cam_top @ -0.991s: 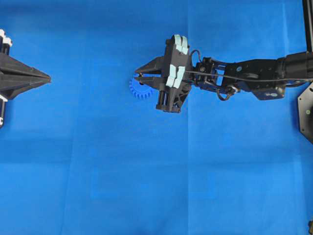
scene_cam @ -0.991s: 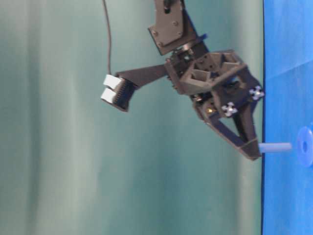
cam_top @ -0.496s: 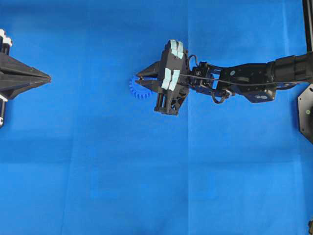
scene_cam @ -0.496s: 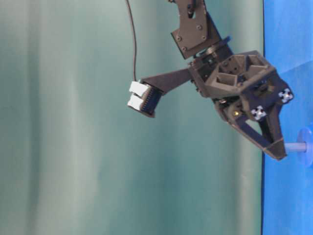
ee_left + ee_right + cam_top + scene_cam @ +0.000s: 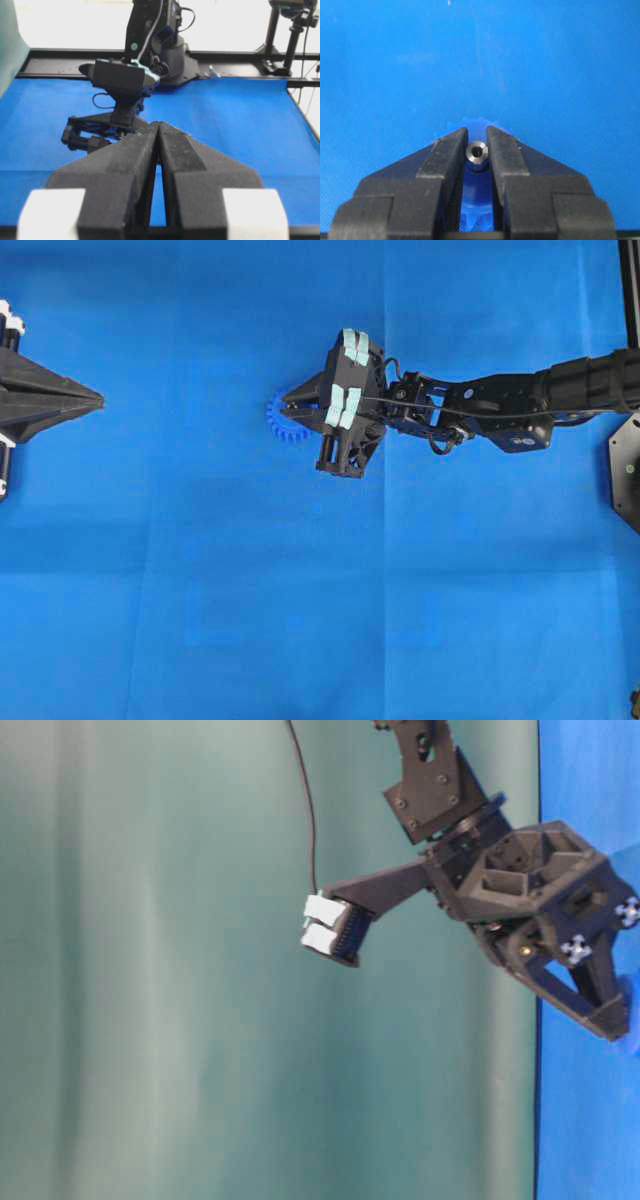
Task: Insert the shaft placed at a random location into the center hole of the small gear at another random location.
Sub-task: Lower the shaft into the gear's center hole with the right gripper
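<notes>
My right hand pinches the shaft directly over the small gear on the blue worktop, seemingly entering the center hole, so seating and release remain, while my left hand waits closed.

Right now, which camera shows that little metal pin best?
The right wrist view: the shaft sits end-on between the right gripper fingers, over the small gear. In the overhead, table-level and left wrist views I cannot make it out.
</notes>
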Controlling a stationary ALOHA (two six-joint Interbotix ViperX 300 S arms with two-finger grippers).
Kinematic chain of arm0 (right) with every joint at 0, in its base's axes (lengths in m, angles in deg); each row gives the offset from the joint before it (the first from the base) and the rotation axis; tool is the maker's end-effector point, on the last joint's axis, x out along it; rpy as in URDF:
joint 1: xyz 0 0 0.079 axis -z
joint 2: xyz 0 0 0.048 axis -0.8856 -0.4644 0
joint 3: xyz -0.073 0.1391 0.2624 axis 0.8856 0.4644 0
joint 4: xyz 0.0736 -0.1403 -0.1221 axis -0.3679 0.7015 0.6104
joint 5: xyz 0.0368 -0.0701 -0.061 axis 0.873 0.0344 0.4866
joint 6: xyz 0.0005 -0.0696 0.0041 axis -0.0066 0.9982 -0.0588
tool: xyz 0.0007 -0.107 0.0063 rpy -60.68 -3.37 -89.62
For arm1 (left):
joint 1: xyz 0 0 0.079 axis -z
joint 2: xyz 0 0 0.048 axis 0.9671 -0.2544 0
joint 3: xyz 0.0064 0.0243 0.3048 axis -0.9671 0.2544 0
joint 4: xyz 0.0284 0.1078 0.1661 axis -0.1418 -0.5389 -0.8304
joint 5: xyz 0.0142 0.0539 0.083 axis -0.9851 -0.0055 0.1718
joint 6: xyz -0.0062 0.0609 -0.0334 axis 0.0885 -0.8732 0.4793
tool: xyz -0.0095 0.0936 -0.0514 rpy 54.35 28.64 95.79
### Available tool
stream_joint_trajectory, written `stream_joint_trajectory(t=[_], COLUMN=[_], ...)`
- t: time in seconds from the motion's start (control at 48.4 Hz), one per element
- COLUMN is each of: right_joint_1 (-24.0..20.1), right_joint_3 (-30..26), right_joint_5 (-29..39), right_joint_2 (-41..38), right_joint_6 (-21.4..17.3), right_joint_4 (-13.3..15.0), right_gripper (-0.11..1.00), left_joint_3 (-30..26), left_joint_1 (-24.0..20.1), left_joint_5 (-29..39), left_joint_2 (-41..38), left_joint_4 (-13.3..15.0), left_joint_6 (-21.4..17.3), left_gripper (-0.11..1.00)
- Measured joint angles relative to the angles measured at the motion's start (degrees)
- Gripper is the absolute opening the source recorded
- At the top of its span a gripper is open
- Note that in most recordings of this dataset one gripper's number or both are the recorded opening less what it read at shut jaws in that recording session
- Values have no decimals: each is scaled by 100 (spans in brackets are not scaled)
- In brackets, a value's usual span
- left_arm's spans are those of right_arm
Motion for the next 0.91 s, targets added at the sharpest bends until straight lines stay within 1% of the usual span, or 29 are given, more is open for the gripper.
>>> stream_joint_trajectory(t=[0.413,0.454,0.516,0.578,0.702,0.743,0.785,0.909], right_joint_1=[-9,-9,-9,-9,9,9,9,9], right_joint_3=[0,0,0,0,0,0,0,0], right_joint_5=[18,18,26,35,35,35,35,44], right_joint_2=[-18,-18,-18,-26,-18,-26,-18,44], right_joint_6=[-9,-9,0,0,-9,-9,9,26], right_joint_4=[-44,-62,-70,-70,-79,-79,-79,-79], right_gripper=[4,8,19,34,69,78,78,72], left_joint_3=[0,-9,0,0,0,0,0,0], left_joint_1=[0,0,0,0,0,0,0,0], left_joint_5=[0,0,0,0,0,0,0,0], left_joint_2=[0,0,0,0,0,0,0,0], left_joint_4=[9,0,9,9,0,0,0,0], left_joint_6=[0,0,0,0,0,9,0,0], left_gripper=[0,0,0,0,0,0,0,0])
